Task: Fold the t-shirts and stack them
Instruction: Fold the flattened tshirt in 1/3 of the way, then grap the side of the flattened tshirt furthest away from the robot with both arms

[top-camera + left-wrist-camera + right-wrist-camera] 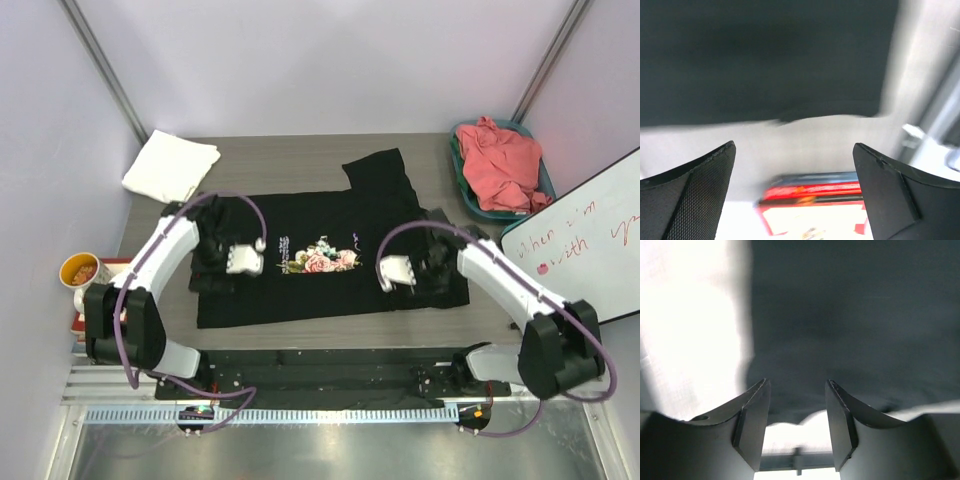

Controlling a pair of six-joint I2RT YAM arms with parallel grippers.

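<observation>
Two grippers checked, both with jaws apart and nothing between them.

Left gripper (794, 146): the jaws stand wide. In the left wrist view the gap shows bare grey table (300, 155), with the edge of the black t-shirt (300, 290) beyond the fingertips and a stack of red books (810, 192) on the near side. No cloth is held. From above, this gripper hangs over the left part of the black t-shirt, just left of the rose print (322, 258).

Right gripper (797, 385): the jaws are parted, less widely than the left pair. The gap between them is free. Black cloth fills most of the right wrist view beyond the fingertips. From above, it hangs over the right part of the same garment, just right of the print.

Black t-shirt: it lies flat on the middle of the table, print upward, with one sleeve pointing to the far side.

White t-shirt (170, 167): folded, at the far left corner of the table, apart from the black one.

Coral-pink t-shirt (500, 160): crumpled in a teal basket (462, 180) at the far right.

Other items: a cup (80, 270) stands off the left edge of the table, and a whiteboard (590, 240) with red writing leans at the right.
</observation>
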